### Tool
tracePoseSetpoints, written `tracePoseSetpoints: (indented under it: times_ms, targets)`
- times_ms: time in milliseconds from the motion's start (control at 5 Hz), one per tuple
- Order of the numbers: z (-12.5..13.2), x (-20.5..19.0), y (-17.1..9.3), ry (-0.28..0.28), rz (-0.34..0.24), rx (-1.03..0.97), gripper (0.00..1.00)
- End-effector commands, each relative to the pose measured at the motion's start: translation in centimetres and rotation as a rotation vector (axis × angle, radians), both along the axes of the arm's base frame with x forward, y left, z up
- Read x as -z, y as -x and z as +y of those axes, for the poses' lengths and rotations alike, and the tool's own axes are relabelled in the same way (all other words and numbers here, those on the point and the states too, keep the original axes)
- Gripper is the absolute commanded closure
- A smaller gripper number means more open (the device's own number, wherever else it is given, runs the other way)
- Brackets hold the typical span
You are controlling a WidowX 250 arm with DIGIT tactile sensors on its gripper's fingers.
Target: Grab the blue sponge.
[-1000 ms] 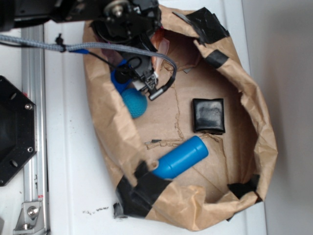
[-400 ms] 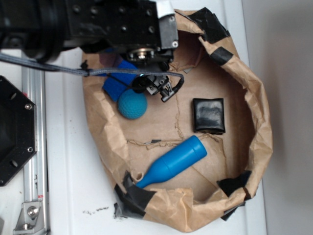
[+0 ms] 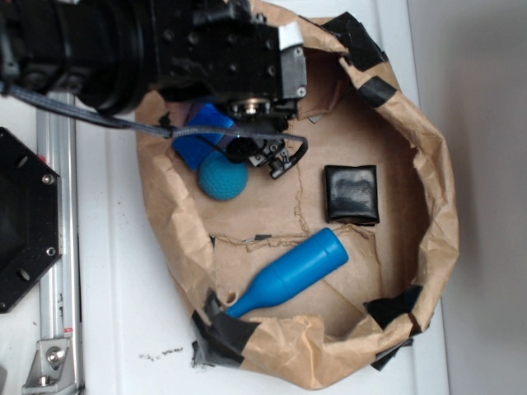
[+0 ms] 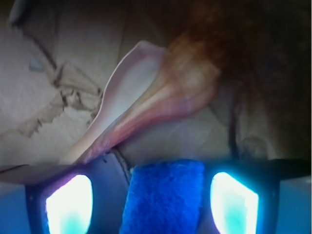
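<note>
Blue sponge (image 4: 165, 197) btwn jaws (centred), no contact visible

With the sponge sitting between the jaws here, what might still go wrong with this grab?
The sponge sits roughly centred between the jaws, but closing may pinch it unevenly and let it twist out. The ball lies right beside it and may get knocked. The bag wall crowds the arm.
</note>
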State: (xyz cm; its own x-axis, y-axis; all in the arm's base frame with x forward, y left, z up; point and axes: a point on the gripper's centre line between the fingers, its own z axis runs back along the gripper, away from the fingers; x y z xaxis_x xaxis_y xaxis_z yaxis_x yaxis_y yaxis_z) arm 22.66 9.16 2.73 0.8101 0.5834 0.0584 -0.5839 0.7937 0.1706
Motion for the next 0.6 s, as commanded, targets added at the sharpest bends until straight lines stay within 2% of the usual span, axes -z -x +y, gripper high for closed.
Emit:
tracePoseSetpoints:
  times_ms: [0, 200, 400]
  targets:
    - [0.14, 2.82, 0.81, 0.19, -0.065, 0.236, 0.0]
    - [-0.15, 2.73, 0.83, 0.196, -0.083, 0.251, 0.45]
    - [-0.4, 2.69, 0.84, 0.153, -0.073, 0.263, 1.0]
